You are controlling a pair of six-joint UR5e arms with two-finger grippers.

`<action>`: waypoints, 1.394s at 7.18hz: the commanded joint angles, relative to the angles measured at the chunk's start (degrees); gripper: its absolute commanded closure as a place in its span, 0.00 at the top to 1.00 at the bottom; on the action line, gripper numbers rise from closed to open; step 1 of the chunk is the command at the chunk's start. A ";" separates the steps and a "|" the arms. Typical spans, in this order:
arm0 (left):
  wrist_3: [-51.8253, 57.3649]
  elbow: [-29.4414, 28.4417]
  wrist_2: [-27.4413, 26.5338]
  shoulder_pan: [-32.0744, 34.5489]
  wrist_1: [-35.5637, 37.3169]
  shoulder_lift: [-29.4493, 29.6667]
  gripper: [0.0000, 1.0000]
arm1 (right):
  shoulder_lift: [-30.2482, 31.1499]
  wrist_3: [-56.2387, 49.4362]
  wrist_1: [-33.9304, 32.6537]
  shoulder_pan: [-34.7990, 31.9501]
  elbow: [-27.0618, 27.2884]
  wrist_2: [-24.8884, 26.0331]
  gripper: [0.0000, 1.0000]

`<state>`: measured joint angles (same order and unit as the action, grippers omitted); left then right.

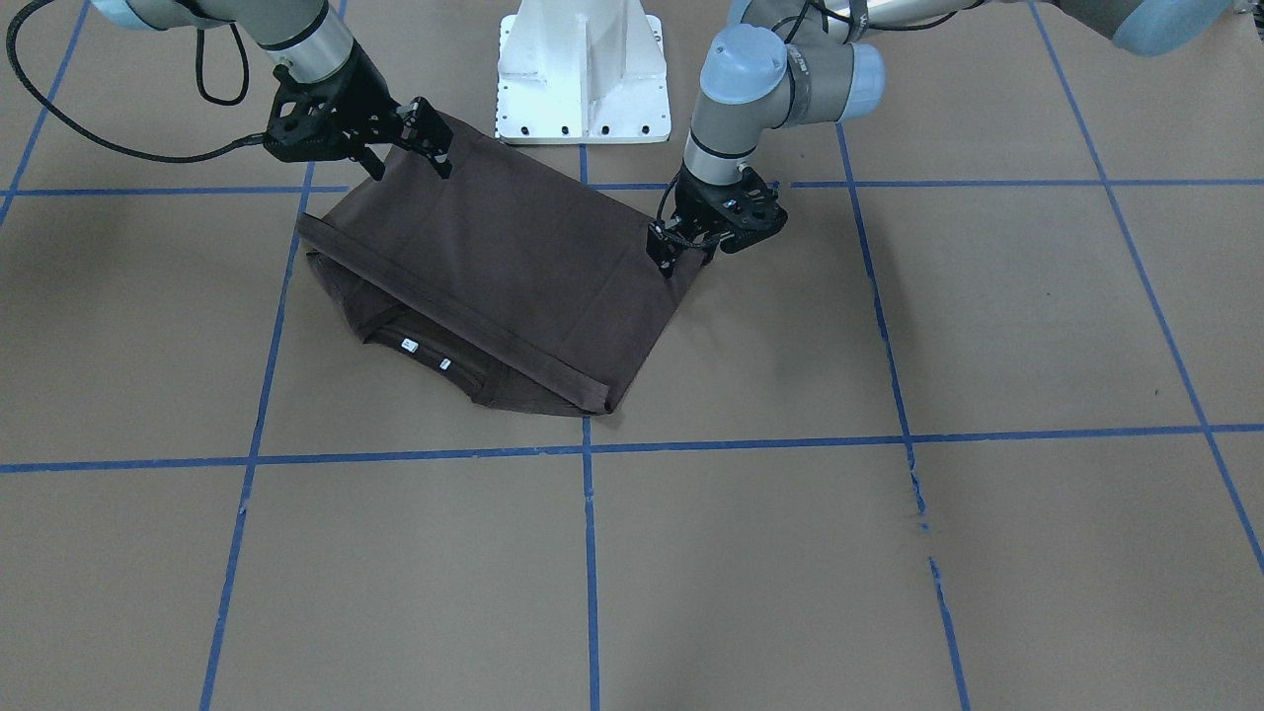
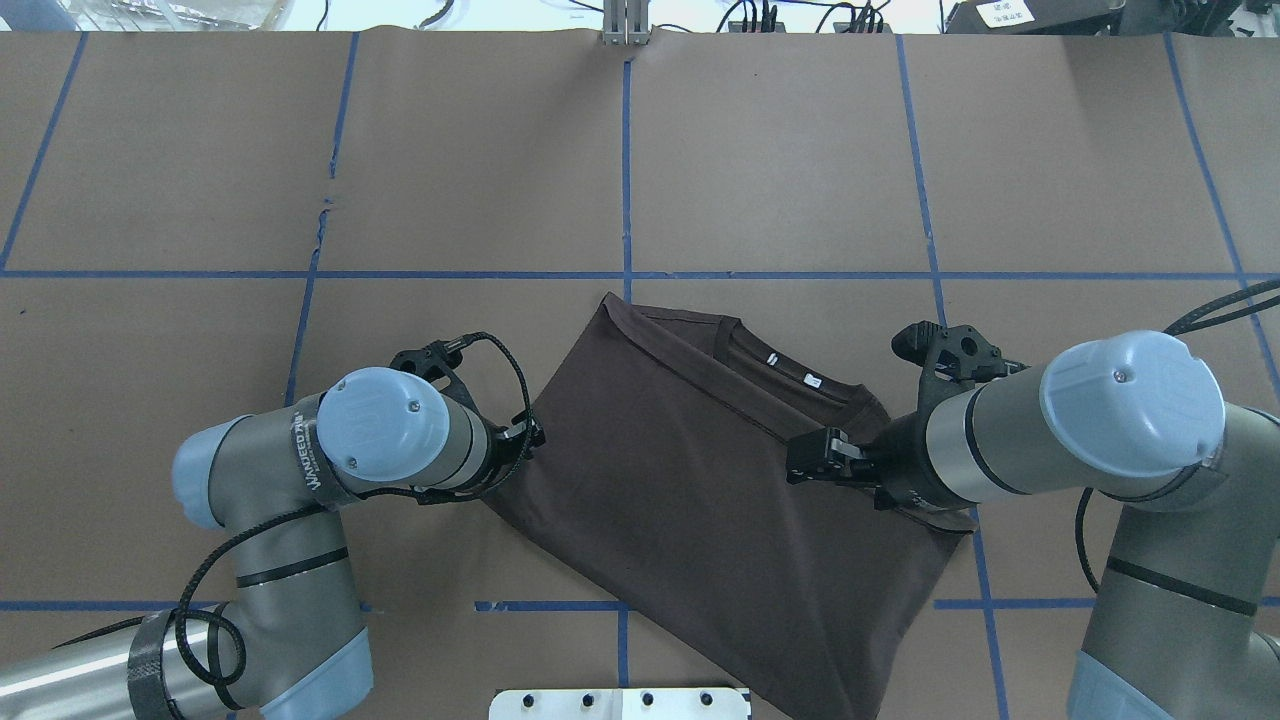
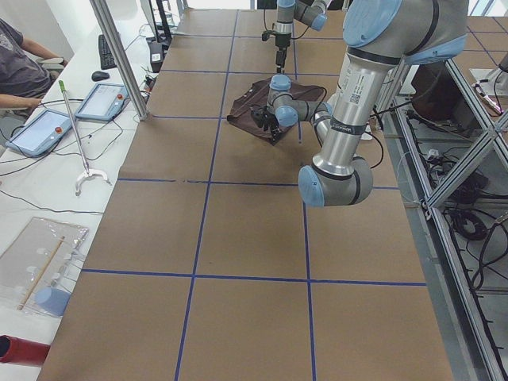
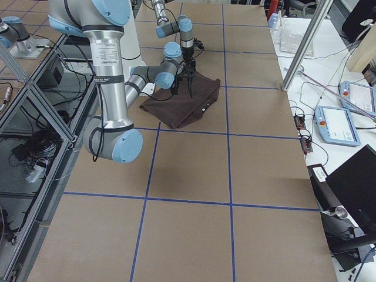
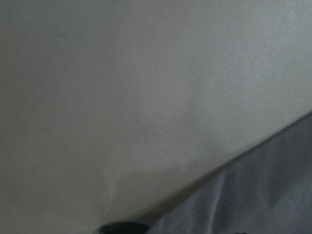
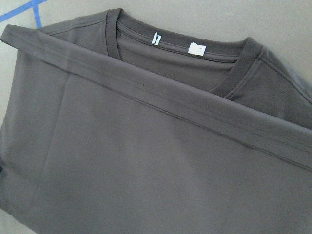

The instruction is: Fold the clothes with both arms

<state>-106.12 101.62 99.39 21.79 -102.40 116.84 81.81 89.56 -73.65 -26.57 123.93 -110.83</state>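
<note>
Below the right gripper (image 1: 413,168), with clear air between: the dark brown T-shirt (image 1: 513,247), flat on the brown paper table (image 1: 889,553) and folded once. On that gripper, fingers (image 1: 439,148) parted and pointing down, nothing held between them. In its wrist view, beneath and ahead of the hand: the stitched hem (image 6: 170,92), laid as a diagonal band across the chest and overlapping the lower part of the ribbed collar (image 6: 234,80). Beyond the band, inside the neck opening: two white neck tags (image 6: 197,48).

Low at the table: the left gripper (image 1: 674,259), fingertips right at the shirt's folded corner on the robot's side. Touching the cloth edge there or just beside it. Cannot tell whether closed on the fabric or open, with the jaws hidden under the wrist from overhead and only a dark cluster in the front view. From its own wrist camera, blurred and very near: bare table paper over most of the picture and shirt fabric only in the lower right corner, so cloth off to one side of the hand rather than under it.

Spanning from one gripper to the other in the front view: the shirt's folded edge. Past both hands, on the side away from the white pedestal base (image 1: 583,79): hem, collar and tags. Passing under the garment: blue tape lines (image 1: 590,553).
</note>
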 commanded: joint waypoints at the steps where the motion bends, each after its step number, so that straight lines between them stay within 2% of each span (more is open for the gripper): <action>1: 0.21 0.51 -0.51 0.09 0.19 -0.38 0.00 | 0.01 0.00 0.00 -0.06 0.08 0.00 1.00; 4: 0.48 0.07 -0.42 0.53 0.27 -0.12 0.00 | 0.10 0.00 0.00 -0.24 0.08 0.44 1.00; 6: 1.52 -0.54 -0.42 5.86 0.27 1.36 0.00 | 0.10 0.00 0.00 -0.24 0.08 0.44 1.00; 7: 3.97 -4.03 -0.33 9.20 0.19 4.59 0.00 | 0.10 0.00 0.00 -0.32 0.08 0.44 1.00; 8: 5.65 -12.85 -0.33 12.19 -1.12 10.46 0.00 | 0.19 0.00 0.00 -0.32 0.00 0.53 1.00; 9: 8.27 -19.20 -0.33 15.27 -4.35 13.73 0.00 | 0.28 0.00 0.00 -0.41 -0.27 1.14 1.00; 10: 11.69 -22.66 -0.33 17.39 -8.30 14.03 0.00 | 0.19 0.00 0.00 -0.67 -0.88 2.53 1.00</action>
<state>-98.12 84.75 99.05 36.07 -106.57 128.77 82.02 89.56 -73.65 -27.03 123.61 -109.55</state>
